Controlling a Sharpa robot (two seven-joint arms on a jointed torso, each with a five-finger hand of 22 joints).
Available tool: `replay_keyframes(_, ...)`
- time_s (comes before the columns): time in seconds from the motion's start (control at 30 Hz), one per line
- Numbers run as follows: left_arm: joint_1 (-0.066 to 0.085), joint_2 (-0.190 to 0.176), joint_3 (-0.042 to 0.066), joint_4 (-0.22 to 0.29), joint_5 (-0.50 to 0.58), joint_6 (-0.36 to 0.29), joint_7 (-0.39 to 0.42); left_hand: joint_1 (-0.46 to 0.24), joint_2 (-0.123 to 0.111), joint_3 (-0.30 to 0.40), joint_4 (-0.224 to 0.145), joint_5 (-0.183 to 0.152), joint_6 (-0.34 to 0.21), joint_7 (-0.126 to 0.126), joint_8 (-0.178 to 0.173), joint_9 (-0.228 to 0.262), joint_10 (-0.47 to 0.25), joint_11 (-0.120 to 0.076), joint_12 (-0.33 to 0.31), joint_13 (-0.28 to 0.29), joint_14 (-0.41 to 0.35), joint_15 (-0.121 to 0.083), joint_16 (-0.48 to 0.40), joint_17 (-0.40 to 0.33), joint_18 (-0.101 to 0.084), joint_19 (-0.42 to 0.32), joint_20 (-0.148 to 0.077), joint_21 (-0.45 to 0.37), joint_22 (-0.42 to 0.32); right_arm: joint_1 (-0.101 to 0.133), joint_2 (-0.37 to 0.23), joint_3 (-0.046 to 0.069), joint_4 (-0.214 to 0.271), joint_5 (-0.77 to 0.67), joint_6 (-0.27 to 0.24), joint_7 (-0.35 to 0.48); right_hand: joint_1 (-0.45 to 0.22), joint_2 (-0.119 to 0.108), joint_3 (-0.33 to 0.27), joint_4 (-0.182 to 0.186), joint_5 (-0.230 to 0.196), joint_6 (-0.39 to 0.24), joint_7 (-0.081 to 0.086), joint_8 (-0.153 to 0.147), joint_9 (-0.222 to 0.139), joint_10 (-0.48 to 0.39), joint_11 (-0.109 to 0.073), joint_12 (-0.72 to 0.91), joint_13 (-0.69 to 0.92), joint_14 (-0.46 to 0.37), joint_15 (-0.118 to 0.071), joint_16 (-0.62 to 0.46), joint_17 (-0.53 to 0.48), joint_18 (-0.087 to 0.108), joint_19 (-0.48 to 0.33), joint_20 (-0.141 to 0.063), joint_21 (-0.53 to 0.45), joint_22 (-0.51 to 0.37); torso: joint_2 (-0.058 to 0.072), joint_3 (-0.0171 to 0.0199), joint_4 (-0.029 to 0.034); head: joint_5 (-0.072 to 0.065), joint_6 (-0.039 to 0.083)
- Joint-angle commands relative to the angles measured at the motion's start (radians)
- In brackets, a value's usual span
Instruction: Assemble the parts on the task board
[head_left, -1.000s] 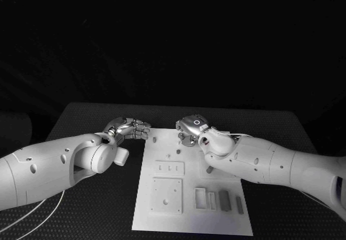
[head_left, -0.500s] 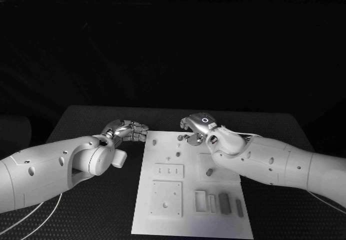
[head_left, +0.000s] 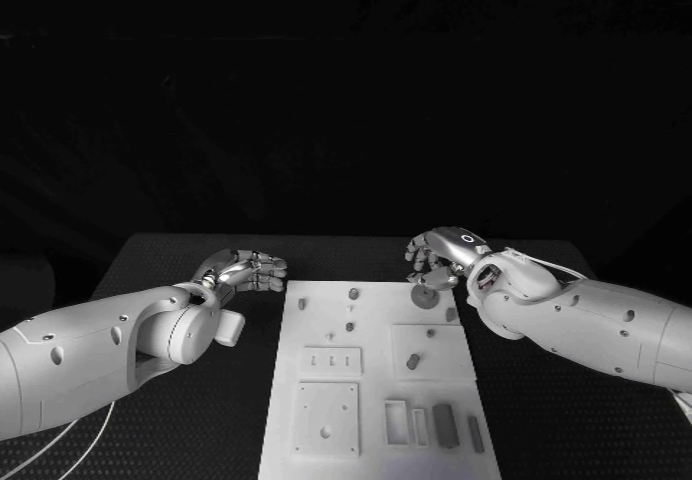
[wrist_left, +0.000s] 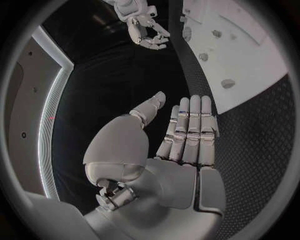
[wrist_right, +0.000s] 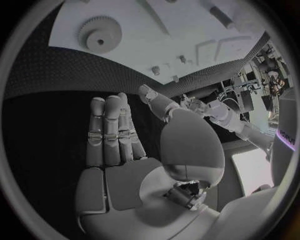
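Right wrist view: both hands, right hand (wrist_right: 134, 160) and left hand (wrist_left: 165, 150), empty with fingers apart; toothed gear (wrist_right: 99, 34) looks light, rigid; pinch its rim

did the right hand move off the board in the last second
No. The right hand has shifted toward the robot's right, from over the middle of the task board's far end to its right edge.

The task board (head_left: 382, 400) looked like smooth matt white plastic. The counter (head_left: 173, 250) had a rough, dotted black surface. Both the left hand (head_left: 245, 268) and the right hand (head_left: 440, 255) showed glossy, metallic silver fingers; the arms' (head_left: 101, 350) shells were smooth white plastic.
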Motion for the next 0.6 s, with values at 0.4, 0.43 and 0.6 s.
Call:
replay_keyframes(0.4,-0.005,0.002,0.000,-0.010,0.009,0.035,0.030,0.005,0.000,-0.002,0.000,0.001,0.007,0.001,-0.006,0.002,0.006,0.001,-0.005,0.002,0.004,-0.001,-0.001,0.002,0.011,0.008,0.001,0.001,0.001,-0.018,-0.019,-0.005,-0.082,-0.078,0.190,0.052,-0.041,-0.017,-0.024,0.010,-0.003,-0.028,-0.009,-0.030,0.017,-0.194,-0.015,0.448,0.686,-0.051,-0.018,0.273,0.102,0.003,-0.020,-0.020,0.128,0.025,-0.005,0.0088,-0.0139,0.007,-0.002)
replay_keyframes(0.43,-0.005,0.003,0.000,-0.011,0.009,0.036,0.029,0.005,0.000,-0.002,0.000,0.001,0.007,0.001,-0.006,0.002,0.006,0.001,-0.005,0.002,0.004,-0.001,-0.001,0.002,0.011,0.008,0.001,0.001,0.001,-0.021,-0.016,-0.005,-0.089,-0.080,0.193,0.051,-0.044,-0.022,-0.025,0.012,0.000,-0.030,-0.010,-0.032,0.017,-0.203,-0.014,0.486,0.723,-0.059,-0.020,0.303,0.120,0.003,-0.020,-0.022,0.139,0.025,-0.005,0.0085,-0.0139,0.007,-0.003)
replay_keyframes(0.6,-0.005,0.006,0.000,-0.012,0.009,0.038,0.027,0.004,0.000,-0.003,0.000,0.001,0.006,0.001,-0.006,0.002,0.006,0.001,-0.006,0.002,0.003,-0.001,-0.002,0.003,0.011,0.007,0.002,0.001,0.001,-0.033,0.009,-0.006,-0.129,-0.080,0.205,0.053,-0.053,-0.032,-0.024,0.027,-0.003,-0.059,0.001,-0.056,0.008,-0.241,-0.009,0.674,0.877,-0.084,-0.010,0.405,0.175,0.003,-0.019,-0.034,0.199,0.025,-0.004,0.0070,-0.0129,0.003,-0.003)
